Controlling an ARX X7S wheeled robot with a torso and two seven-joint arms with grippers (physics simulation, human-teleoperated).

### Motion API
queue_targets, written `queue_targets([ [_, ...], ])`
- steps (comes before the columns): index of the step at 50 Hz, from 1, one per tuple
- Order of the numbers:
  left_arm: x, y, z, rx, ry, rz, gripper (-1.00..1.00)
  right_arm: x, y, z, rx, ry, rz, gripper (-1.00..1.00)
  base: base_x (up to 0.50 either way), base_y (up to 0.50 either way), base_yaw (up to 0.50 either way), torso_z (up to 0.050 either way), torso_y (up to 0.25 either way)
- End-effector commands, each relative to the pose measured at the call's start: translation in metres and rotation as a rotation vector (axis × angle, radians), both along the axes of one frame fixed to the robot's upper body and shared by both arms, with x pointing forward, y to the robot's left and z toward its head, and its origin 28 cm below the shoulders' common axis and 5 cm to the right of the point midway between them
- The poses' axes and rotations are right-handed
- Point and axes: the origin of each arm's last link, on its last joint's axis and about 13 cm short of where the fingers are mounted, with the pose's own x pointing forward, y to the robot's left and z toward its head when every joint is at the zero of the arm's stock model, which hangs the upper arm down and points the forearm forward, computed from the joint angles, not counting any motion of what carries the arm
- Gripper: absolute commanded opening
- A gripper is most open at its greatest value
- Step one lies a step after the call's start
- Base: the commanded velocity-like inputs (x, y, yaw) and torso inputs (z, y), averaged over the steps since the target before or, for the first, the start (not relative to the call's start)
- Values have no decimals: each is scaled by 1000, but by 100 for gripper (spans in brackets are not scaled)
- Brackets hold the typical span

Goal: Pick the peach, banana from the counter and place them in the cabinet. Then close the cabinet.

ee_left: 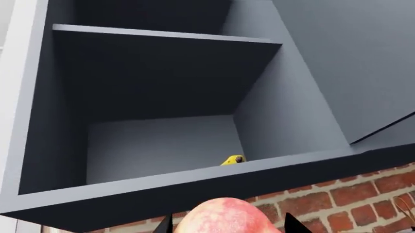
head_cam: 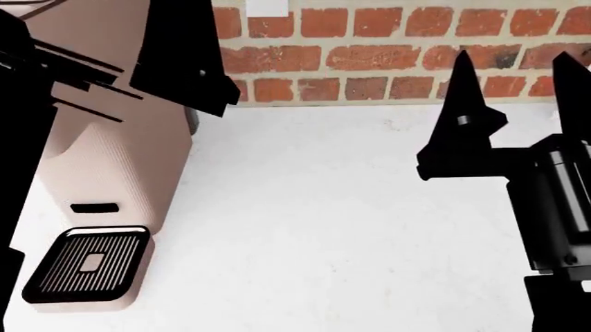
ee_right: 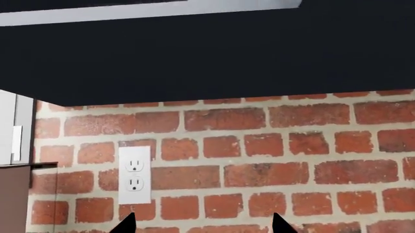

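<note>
Below the open dark grey cabinet (ee_left: 162, 97), the left wrist view finds the peach (ee_left: 224, 217) clamped between the two black fingertips (ee_left: 295, 225) of the left gripper (ee_left: 227, 225), just under the cabinet's front lip. Past that lip, on the cabinet's lower floor near its side wall, the yellow end of the banana (ee_left: 232, 160) with its dark tip peeks up (the rest of it is hidden by the lip). One shelf (ee_left: 165, 35) crosses the cabinet above it, and a red brick wall (ee_left: 363, 194) shows beneath the cabinet.

Neither fruit appears in the head view. That view alone gives the white counter (head_cam: 314, 228), bare in its middle, with a tan coffee machine (head_cam: 111, 159) and its slotted drip tray (head_cam: 88, 265) at the counter's edge on the robot's left. Black parts of the left arm cross in front of the machine. The right gripper (head_cam: 513, 79) stands over the counter with its dark fingers apart and nothing between them.

Only the right wrist view shows a white double wall outlet (ee_right: 135, 174) on the brick, under the cabinet's dark underside, with both fingertips spread wide at the picture's edge.

No brand, label or readable writing shows anywhere.
</note>
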Motion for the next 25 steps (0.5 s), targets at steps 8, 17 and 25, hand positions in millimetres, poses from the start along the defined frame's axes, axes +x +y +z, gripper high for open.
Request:
queue_targets([
  [8, -2, 0, 2, -37, 13, 100, -100, -6, 2, 4, 4, -24, 24, 100, 0, 0, 0, 0, 0],
  [17, 8, -18, 83, -24, -96, 64, -100, -2, 3, 0, 7, -16, 29, 100, 0, 0, 0, 0, 0],
  [25, -11, -29, 218, -112, -169, -4, -100, -2, 3, 0, 8, -18, 33, 100, 0, 0, 0, 0, 1],
])
